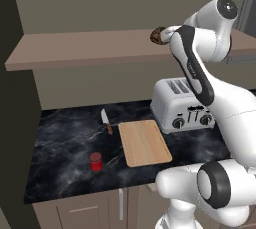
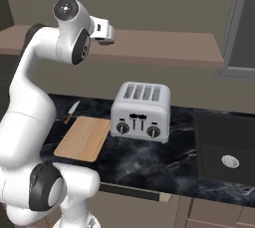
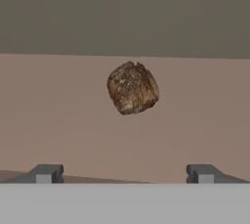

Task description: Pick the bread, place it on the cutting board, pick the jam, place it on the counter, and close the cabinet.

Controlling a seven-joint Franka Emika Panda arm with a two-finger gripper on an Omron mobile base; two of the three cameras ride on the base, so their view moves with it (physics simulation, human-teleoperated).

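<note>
You've got the fingers [image 3: 45,173] spread wide, nothing held; bread [image 3: 133,88] sits on cabinet shelf [image 3: 58,115] just ahead; jam [image 1: 95,161] on worktop [image 1: 65,143] nr cutting board [image 1: 144,142].

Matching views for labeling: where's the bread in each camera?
Left base view: bread on the cabinet shelf, beside the arm.
Right base view: not visible.
Hand view: bread centre frame, on the shelf, ahead of the open gripper.
Shared landmark: the brown shelf.
</note>
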